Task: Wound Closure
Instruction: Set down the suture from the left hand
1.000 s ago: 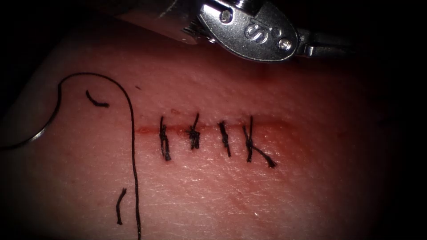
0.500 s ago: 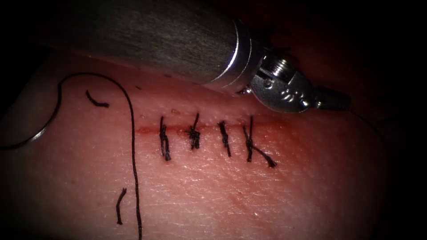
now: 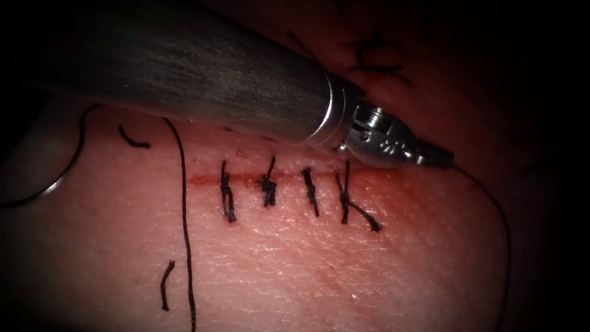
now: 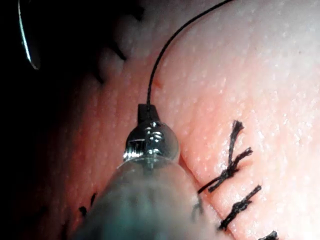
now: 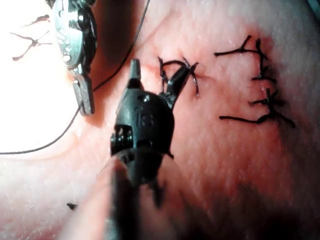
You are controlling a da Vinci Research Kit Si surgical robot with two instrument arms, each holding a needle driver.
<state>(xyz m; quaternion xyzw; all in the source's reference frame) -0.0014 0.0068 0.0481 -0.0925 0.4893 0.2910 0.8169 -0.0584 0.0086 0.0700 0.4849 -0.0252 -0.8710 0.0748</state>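
l tool [image 3: 439, 158] jaws closed on thread [image 3: 505, 246]; r tool [image 5: 156, 80] jaws spread, empty; needle [image 3: 52, 185] loose on tissue [image 3: 369, 264], left of cut.

The cut [image 3: 289, 178] is being viewed from above and in front by the endoscope. It is being approached very closely by the 2 wrist views, each looking along its own shaft. The stitches [image 4: 227, 170] beside the cut are being shared by all 3 views.

The left tool [image 3: 437, 158] is shiny smooth metal on a matt brushed grey shaft [image 3: 203, 74]. The tissue [image 3: 369, 270] looks moist, finely pebbled; the thread [image 3: 184, 221] matt black.
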